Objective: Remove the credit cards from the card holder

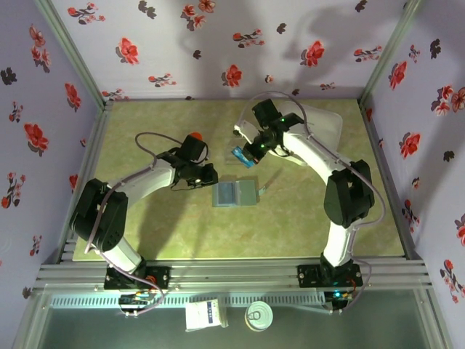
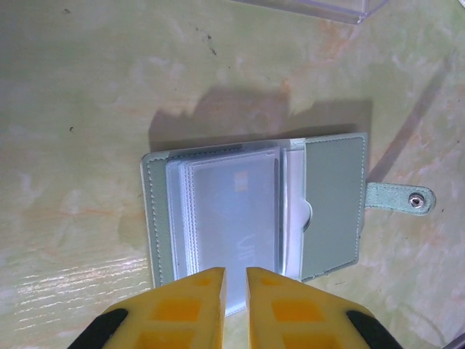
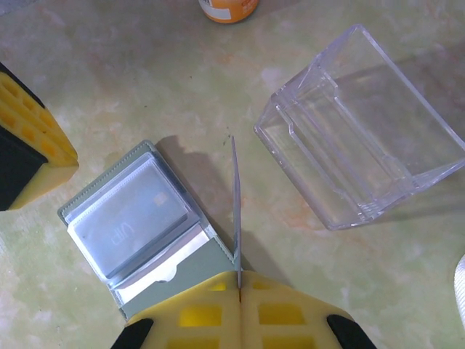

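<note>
- Your left pincer (image 2: 235, 280) hangs at the far left corner of the card holder (image 1: 235, 193), fingers almost together, empty.
- The holder lies open mid-counter (image 1: 182, 225), long axis left-right, snap tab (image 2: 401, 198) pointing right.
- Beyond it, your right pincer (image 3: 240, 287) is clenched on a teal credit card (image 3: 235, 207), edge-up, beside the clear plastic stand (image 3: 360, 131).

A clear plastic stand (image 3: 361, 138) sits on the green table (image 1: 145, 233). In the right wrist view it is at about two o'clock, open at the top, with a small step inside it. A little of its edge (image 2: 305, 7) shows at twelve o'clock in the left wrist view. An orange round thing (image 3: 229, 9) sits at twelve o'clock in the right wrist view. A big white box (image 1: 323, 120) rests at one o'clock in the top view. The walls (image 1: 218, 43) are pale purple with red flowers.
</note>
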